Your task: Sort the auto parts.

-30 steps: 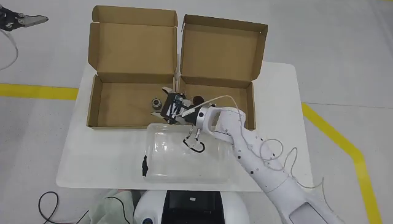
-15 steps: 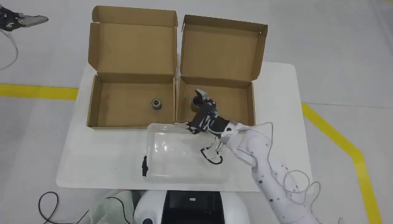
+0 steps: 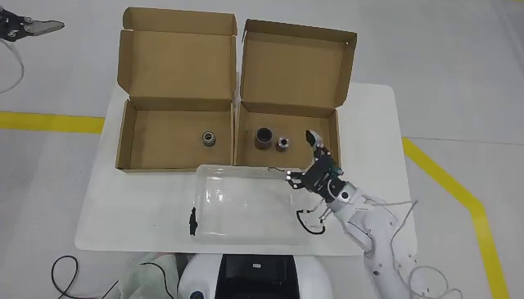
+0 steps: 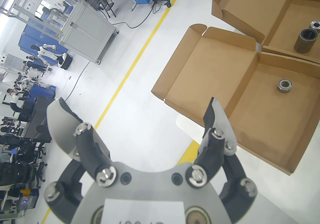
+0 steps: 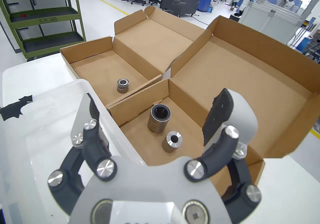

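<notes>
Top view: right gripper [image 3: 300, 156] spread, empty

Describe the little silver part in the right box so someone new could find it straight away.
On the white table stand two open cardboard boxes; look in the right-hand box. Of the two metal parts on its floor, the small silver sleeve is shorter, paler and narrower-bored than the dark cylinder beside it.
</notes>
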